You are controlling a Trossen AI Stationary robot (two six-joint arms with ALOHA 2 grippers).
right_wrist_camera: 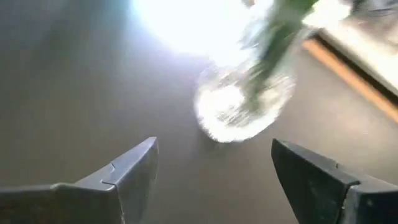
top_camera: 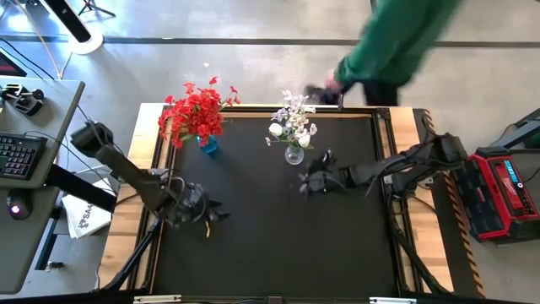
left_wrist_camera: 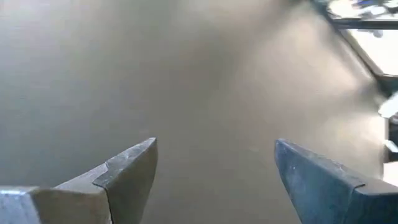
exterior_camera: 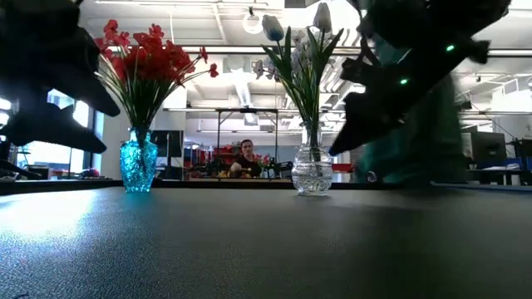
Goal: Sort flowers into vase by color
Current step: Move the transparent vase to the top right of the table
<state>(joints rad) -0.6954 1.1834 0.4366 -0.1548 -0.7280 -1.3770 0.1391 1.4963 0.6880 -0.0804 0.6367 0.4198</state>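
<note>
with both bunches already standing in vases, both end effectors sit empty over the dark desk (top_camera: 270, 245).
red-bloomed artificial flowers (top_camera: 194, 110) stand upright in the blue glass vase (top_camera: 207, 145) near the desk's far edge, left side in the high view. white and pale-bloomed flowers (top_camera: 292, 118) stand in the clear glass vase (top_camera: 294, 154), well apart to the right of the blue one. right end effector (top_camera: 307, 182) hovers just beside the clear vase on its near side, fingers (right_wrist_camera: 127, 171) spread wide, nothing between them; its wrist view looks at the vase base past the gap. left end effector (top_camera: 211, 213) is over bare desk toward the near left, well apart from both vases, fingers (left_wrist_camera: 127, 168) wide apart, holding nothing. a person in a green sleeve (top_camera: 396, 42) leans in beyond the far edge.
</note>
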